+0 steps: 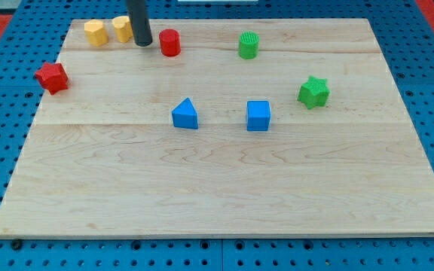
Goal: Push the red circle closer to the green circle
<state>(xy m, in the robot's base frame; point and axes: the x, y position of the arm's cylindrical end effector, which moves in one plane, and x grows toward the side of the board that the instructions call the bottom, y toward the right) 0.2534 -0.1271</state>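
The red circle (170, 42) stands near the view's top, left of centre, on the wooden board (224, 188). The green circle (249, 45) stands to its right at about the same height, roughly a hundred pixels away. My tip (143, 44) is the lower end of the dark rod, just left of the red circle with a small gap between them, and right of the yellow blocks.
Two yellow blocks (95, 33) (121, 28) sit at the top left. A red star (52, 77) lies at the left edge. A blue triangle (185, 114) and blue cube (258, 115) sit mid-board. A green star (313, 92) is at the right.
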